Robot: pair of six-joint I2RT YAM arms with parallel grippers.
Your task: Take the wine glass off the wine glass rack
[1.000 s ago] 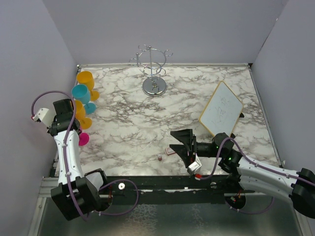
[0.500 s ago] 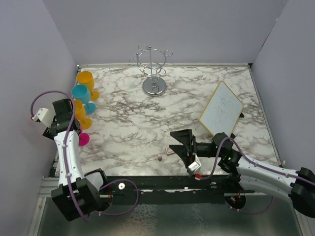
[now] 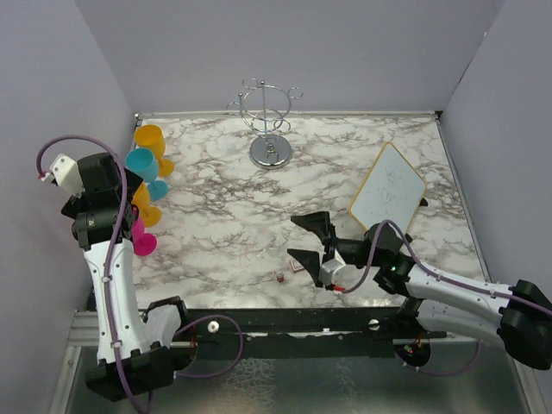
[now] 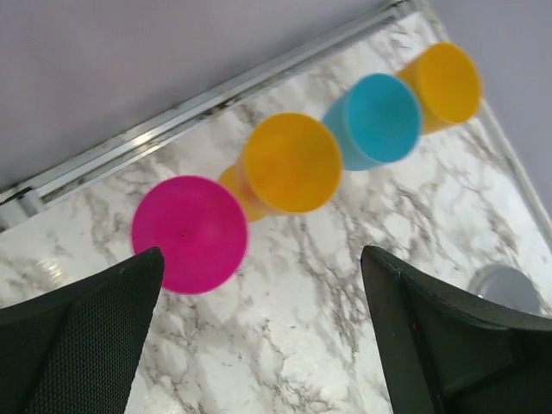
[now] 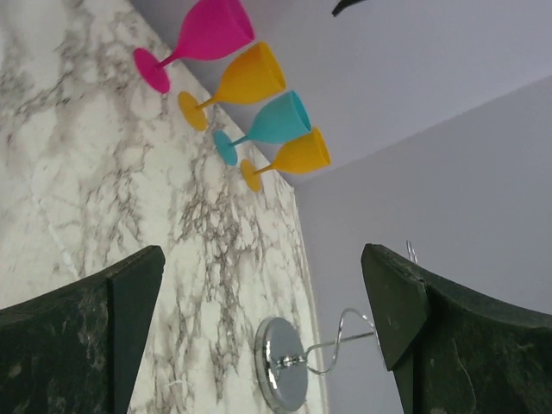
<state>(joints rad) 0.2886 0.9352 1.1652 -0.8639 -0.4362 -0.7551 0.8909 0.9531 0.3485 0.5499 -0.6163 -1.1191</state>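
The chrome wine glass rack (image 3: 269, 121) stands at the back of the marble table, and nothing hangs on its hooks that I can see. Several plastic wine glasses stand upright in a row along the left edge: orange (image 3: 151, 138), cyan (image 3: 142, 162), orange (image 3: 145, 205) and pink (image 3: 143, 244). My left gripper (image 3: 131, 207) hovers above this row, open and empty. Its wrist view looks down into the pink glass (image 4: 190, 233) and an orange glass (image 4: 291, 162). My right gripper (image 3: 304, 239) is open and empty over the near table, facing the rack's base (image 5: 283, 362).
A white board (image 3: 388, 190) lies tilted at the right. A small pink-and-white block (image 3: 297, 265) and a tiny object (image 3: 280, 276) sit by the right gripper. Lilac walls close in the left, back and right sides.
My left gripper has opened and risen away from the pink glass, which stays standing on the table. The right gripper shifted slightly left and turned.
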